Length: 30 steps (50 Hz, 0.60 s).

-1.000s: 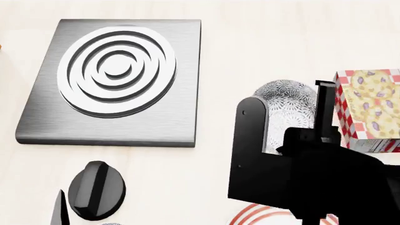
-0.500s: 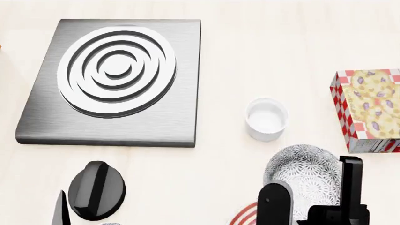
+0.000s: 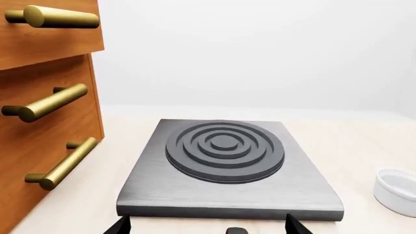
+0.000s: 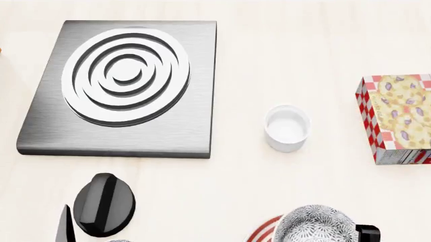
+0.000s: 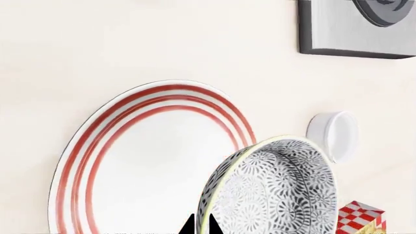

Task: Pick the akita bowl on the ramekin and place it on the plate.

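The akita bowl [image 4: 313,225], black-and-white patterned, hangs low at the near edge of the head view, over the red-ringed plate [image 4: 261,233]. In the right wrist view my right gripper [image 5: 200,226] is shut on the bowl's [image 5: 273,190] rim, one fingertip inside and one outside, with the plate [image 5: 130,161] below and beside the bowl. The white ramekin [image 4: 287,127] stands empty mid-table, apart from the bowl, and is also visible as the ramekin [image 5: 334,134] and the ramekin [image 3: 398,191]. My left gripper [image 3: 206,228] is open with nothing in it, in front of the stove plate.
A grey stove plate [image 4: 124,85] with raised rings lies at the far left, a black knob [image 4: 104,204] in front of it. A red-checked food box [image 4: 397,118] sits at the right. Wooden drawers with brass handles [image 3: 52,102] stand beside the left arm.
My right gripper has carried the bowl off the ramekin toward the near edge, over the plate. The ramekin is now uncovered. The left arm has not moved.
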Motion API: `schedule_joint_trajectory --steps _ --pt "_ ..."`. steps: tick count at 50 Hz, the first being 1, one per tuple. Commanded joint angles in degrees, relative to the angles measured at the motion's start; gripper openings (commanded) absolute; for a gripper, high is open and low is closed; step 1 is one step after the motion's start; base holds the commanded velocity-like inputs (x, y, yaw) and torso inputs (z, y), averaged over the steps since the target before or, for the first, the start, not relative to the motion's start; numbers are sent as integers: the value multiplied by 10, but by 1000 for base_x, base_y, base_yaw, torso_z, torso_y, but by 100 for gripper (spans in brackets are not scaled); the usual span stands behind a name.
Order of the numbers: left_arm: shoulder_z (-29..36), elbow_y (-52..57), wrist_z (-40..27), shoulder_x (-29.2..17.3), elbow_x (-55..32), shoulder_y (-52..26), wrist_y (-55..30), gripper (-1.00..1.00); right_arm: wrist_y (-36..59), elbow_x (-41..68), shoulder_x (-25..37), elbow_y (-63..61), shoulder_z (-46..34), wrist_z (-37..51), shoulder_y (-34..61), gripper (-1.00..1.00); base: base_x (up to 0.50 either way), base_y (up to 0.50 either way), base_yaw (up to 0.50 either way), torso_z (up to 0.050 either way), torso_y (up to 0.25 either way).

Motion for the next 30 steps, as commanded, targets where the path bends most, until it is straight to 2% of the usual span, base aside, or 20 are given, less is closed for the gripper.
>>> schedule_joint_trajectory --steps 1,14,30 --pt "2 0 -2 -2 0 0 1 100 -45 5 -4 0 -123 67 69 -100 0 0 0 0 0" --pt "4 0 -4 -3 -2 -1 1 100 -63 -29 8 15 -136 79 38 -100 0 0 0 0 0" --pt "6 -2 -7 -6 -2 -2 3 100 -114 -56 -18 58 -135 126 -56 -100 0 0 0 0 1"
